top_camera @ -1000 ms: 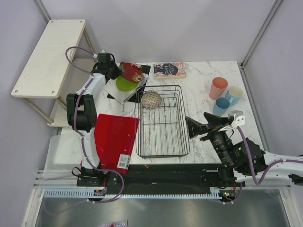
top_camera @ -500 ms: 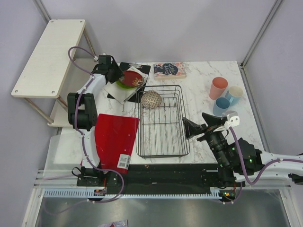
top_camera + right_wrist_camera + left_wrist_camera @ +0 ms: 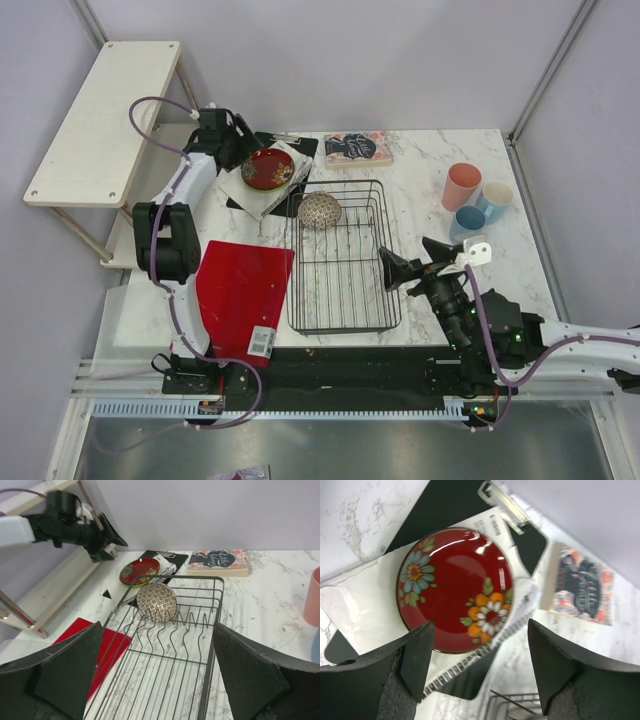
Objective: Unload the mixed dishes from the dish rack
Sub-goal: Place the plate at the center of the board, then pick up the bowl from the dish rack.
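The red floral plate [image 3: 270,168] [image 3: 455,587] lies face up on white paper left of the dish rack's far end. A sliver of the lime green plate [image 3: 131,583] shows under it. My left gripper [image 3: 240,143] [image 3: 480,675] hangs open just above and to the left of the plate, holding nothing. The black wire dish rack [image 3: 343,300] [image 3: 210,645] holds only the speckled bowl [image 3: 319,211] [image 3: 156,601], which leans at its far end. My right gripper [image 3: 408,262] [image 3: 157,680] is open and empty by the rack's right rim. The pink cup [image 3: 461,186], light blue mug [image 3: 494,200] and darker blue cup [image 3: 467,222] stand at the right.
A flat red board [image 3: 240,290] lies left of the rack. A book [image 3: 357,149] [image 3: 582,587] rests at the back of the marble table [image 3: 420,170]. A black clipboard [image 3: 445,505] lies under the white paper. A white wooden shelf [image 3: 105,120] stands at the far left.
My left gripper opened and let go of the red floral plate, which now lies flat. My right arm moved left toward the rack.
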{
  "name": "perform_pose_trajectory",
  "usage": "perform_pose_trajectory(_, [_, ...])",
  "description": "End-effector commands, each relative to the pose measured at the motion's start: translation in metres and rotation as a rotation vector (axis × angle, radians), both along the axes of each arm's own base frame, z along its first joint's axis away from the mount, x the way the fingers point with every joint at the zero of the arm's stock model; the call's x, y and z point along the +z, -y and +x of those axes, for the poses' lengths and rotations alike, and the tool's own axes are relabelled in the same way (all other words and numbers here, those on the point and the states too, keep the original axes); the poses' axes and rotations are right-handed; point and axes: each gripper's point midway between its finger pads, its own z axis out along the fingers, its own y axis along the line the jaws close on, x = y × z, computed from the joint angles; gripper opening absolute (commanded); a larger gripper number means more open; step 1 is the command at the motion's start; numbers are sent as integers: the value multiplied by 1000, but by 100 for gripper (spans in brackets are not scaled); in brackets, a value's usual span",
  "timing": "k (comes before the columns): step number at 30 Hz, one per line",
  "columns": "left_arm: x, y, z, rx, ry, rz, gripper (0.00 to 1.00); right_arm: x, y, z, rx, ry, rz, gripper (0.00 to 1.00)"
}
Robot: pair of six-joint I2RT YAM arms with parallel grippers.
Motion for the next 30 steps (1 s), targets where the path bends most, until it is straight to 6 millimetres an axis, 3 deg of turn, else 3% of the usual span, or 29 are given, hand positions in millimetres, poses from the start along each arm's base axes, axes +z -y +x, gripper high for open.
perform_pose_trajectory(1, [134, 20, -17, -36, 256, -81, 81, 4, -14, 12, -29, -31, -36, 98])
perform_pose_trajectory(3, [150, 41, -32, -79, 290, -72, 81, -3, -19, 29, -55, -64, -89, 98])
perform_pose_trajectory(4, [174, 47, -45, -92, 336, -65, 81, -6, -33, 31, 0, -89, -69, 98])
perform_pose_trajectory(5, [180, 54, -53, -109, 346, -60, 81, -6, -27, 45, -31, -105, -70, 98])
perform_pose_trajectory(7, [179, 80, -74, -166, 348, -36, 81, -17, -40, 59, -16, -150, -75, 98])
perform_pose_trajectory(8, [193, 88, -90, -184, 377, -29, 81, -17, -39, 71, -19, -165, -68, 98])
perform_pose_trajectory(9, [179, 107, -105, -231, 353, 0, 81, -27, -44, 82, -31, -194, -93, 98])
perform_pose_trajectory(10, [176, 109, -113, -212, 354, 32, 81, -32, -43, 91, -45, -213, -98, 98])
perform_pose_trajectory(11, [187, 114, -130, -221, 381, 38, 81, -31, -41, 105, -45, -240, -83, 98])
perform_pose_trajectory(12, [168, 131, -148, -271, 347, 57, 81, -48, -46, 119, -50, -286, -116, 98])
perform_pose_trajectory(14, [162, 138, -173, -265, 347, 76, 81, -56, -42, 141, -65, -335, -137, 98])
perform_pose_trajectory(15, [153, 153, -199, -310, 351, 78, 81, -75, -50, 151, -51, -374, -188, 98])
perform_pose_trajectory(17, [142, 157, -218, -312, 347, 105, 81, -78, -55, 164, -61, -375, -218, 98])
perform_pose_trajectory(18, [132, 159, -234, -333, 333, 104, 81, -90, -58, 172, -71, -385, -267, 98])
perform_pose_trajectory(20, [125, 156, -248, -332, 328, 108, 81, -88, -65, 183, -74, -358, -277, 98])
perform_pose_trajectory(21, [110, 153, -257, -342, 306, 122, 81, -96, -68, 189, -85, -362, -296, 97])
perform_pose_trajectory(22, [116, 148, -264, -339, 330, 114, 81, -98, -68, 194, -95, -360, -298, 94])
perform_pose_trajectory(27, [88, 137, -288, -400, 309, 184, 77, -112, -77, 214, -100, -375, -303, 78])
perform_pose_trajectory(30, [78, 129, -297, -389, 288, 233, 76, -123, -80, 225, -100, -359, -359, 77])
